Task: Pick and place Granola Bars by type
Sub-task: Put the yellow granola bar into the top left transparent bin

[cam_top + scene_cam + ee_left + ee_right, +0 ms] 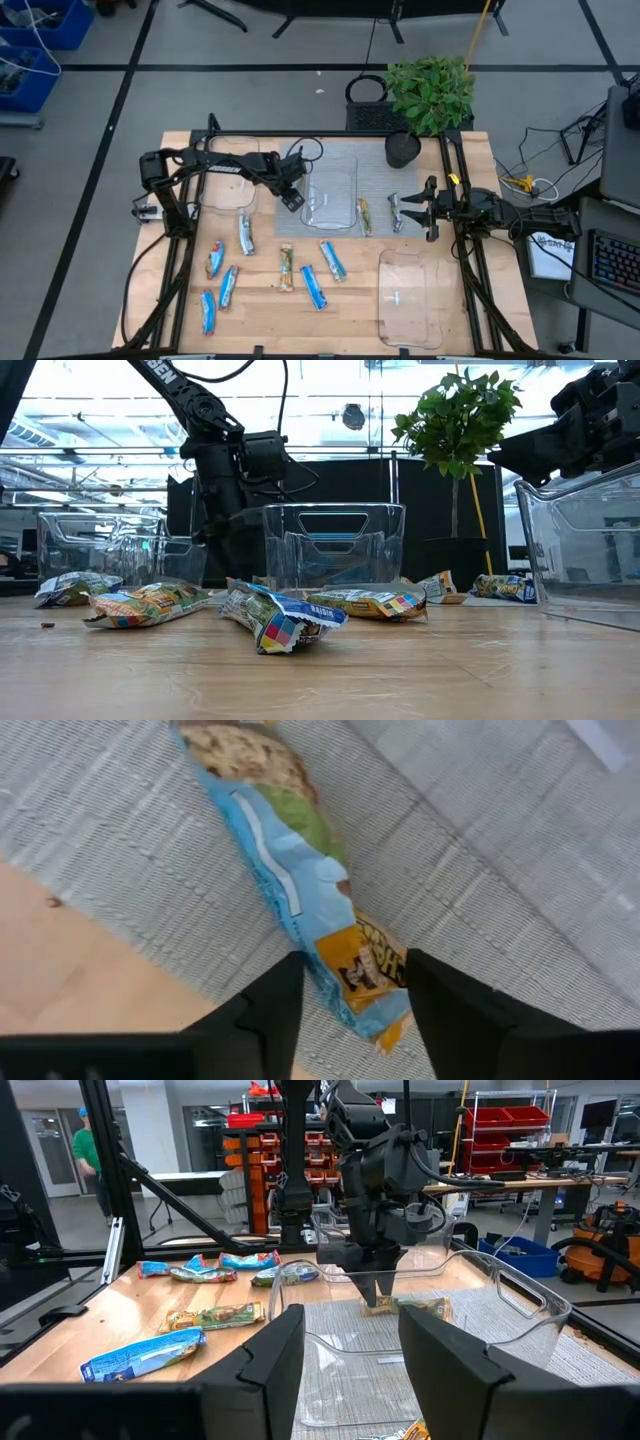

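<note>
My left gripper (292, 198) points down over the grey mat (370, 170), just left of the middle clear tray (345, 170), and is closing on a blue-wrapped granola bar (285, 850) that lies on the mat. My right gripper (412, 212) is open and empty at the mat's right edge, next to a tan bar (365, 215) and a silver bar (395, 212). Several more bars, blue (314, 286), silver (246, 235) and tan (286, 268), lie flat on the wood toward the near left. My left gripper has the blue bar's orange-printed end (360, 970) between its two fingers (265, 1010), one beside each long edge, but does not pinch it yet. The fingers come from above and lie across the bar. The rest of the bar lies on the grey mat.
A clear tray (235, 195) stands at the far left beside the left arm, and another (385, 300) at the near right. A potted plant (405, 148) stands at the far edge. Black frame rails run along both sides of the table.
</note>
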